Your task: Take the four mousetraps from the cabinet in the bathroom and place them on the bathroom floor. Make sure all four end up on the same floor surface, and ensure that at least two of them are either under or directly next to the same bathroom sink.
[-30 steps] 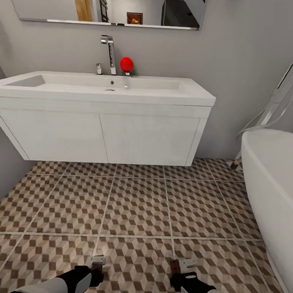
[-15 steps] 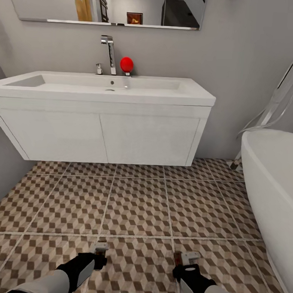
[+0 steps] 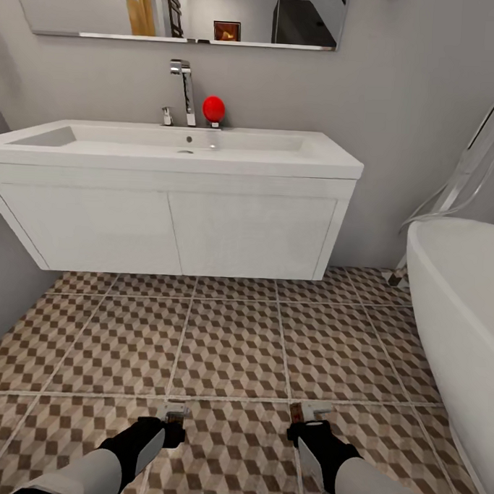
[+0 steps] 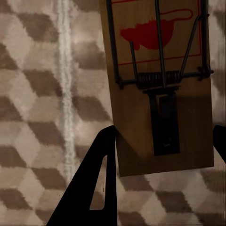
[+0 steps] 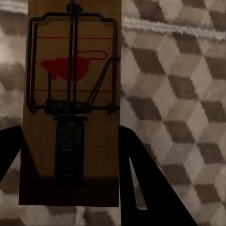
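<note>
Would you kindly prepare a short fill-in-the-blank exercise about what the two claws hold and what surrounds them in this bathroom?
1. Each claw, left claw and right claw, grips one ____.
2. The round object beside the tap is coloured ____.
3. The white bathtub stands on the robot's ____ side.
4. The sink sits on a vanity unit with ____ doors.

Missing words: mousetrap; red; right; two

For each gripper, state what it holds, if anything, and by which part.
Left gripper: a mousetrap, fingers on its long edges at the plain end. Right gripper: another mousetrap, gripped likewise.
</note>
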Robot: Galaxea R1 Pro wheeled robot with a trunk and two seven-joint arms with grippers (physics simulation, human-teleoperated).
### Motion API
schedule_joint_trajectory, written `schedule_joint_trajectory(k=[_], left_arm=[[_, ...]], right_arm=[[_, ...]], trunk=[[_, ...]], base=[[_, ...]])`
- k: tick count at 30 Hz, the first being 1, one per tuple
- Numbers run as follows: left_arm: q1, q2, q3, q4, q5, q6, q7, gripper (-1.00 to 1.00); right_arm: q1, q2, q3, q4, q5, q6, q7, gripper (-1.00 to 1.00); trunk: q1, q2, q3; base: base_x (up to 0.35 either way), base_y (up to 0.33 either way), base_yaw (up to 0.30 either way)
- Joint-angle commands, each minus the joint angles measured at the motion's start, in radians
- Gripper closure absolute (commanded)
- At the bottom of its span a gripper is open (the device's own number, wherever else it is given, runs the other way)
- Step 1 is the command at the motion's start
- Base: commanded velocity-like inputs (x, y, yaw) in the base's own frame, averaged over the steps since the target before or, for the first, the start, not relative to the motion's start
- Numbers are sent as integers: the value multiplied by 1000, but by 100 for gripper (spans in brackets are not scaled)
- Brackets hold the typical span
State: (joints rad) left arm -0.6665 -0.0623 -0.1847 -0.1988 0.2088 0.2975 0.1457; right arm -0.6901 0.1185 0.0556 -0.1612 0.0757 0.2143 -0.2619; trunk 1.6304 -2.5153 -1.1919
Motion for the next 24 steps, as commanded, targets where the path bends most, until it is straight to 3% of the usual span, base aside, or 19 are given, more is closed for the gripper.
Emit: schedule_joint_trajectory(k=[1,10,19,24], left_arm=[[0,-3,-9,5,8,2,8,100],[1,-7,-11,84,4,-95,8,100],[3,-9,-7,65,2,-105,5,100],[4,-37,-3,38,3,-106,11,100]], right_arm=[[-2,5,5,-1,5,4,-3,100],[-5,17,6,84,6,-129,-4,100],[-6,19,9,99,9,-148,-5,100],[-6,18,9,100,9,-148,-5,100]], trunk=[[0,0,-1],[0,0,-1],[0,0,-1],[0,0,-1]], base=[[0,0,0],[0,0,0],[0,0,0],[0,0,0]])
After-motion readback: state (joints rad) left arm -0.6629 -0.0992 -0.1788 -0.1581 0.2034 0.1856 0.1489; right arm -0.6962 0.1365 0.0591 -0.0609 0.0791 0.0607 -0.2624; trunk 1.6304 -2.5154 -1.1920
